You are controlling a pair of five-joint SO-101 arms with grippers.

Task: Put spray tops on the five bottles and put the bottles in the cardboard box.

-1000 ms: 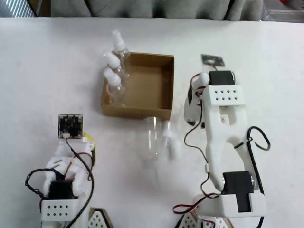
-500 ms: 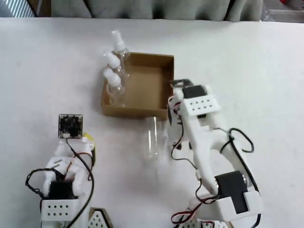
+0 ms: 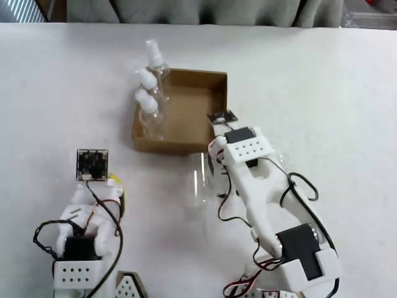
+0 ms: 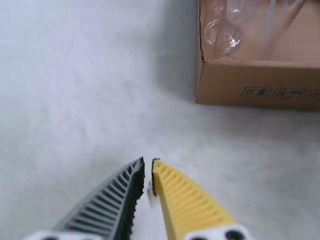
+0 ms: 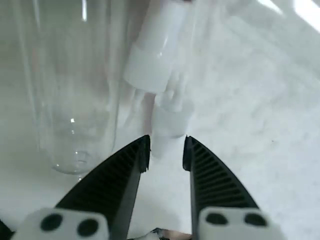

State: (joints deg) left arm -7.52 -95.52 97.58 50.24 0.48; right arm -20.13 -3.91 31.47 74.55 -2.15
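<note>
Right gripper (image 5: 166, 146) hangs low over the table (image 3: 322, 74) with its two black fingers spread a little. A loose white spray top (image 5: 152, 65) lies on the tabletop just past their tips, its narrow end nearest the gap. Right beside it lies a clear bottle (image 5: 70, 90), uncapped and on its side, just in front of the cardboard box (image 3: 217, 93) on the side facing the arms.

The box sits in the middle of the table, somewhat toward the far edge. Three capped bottles (image 3: 152, 93) lean against its left wall, their white tops poking out over the rim.

Over at the near left corner, the left gripper (image 4: 148, 167) points at bare tabletop with its grey and yellow fingers pressed together – holding nothing.
</note>
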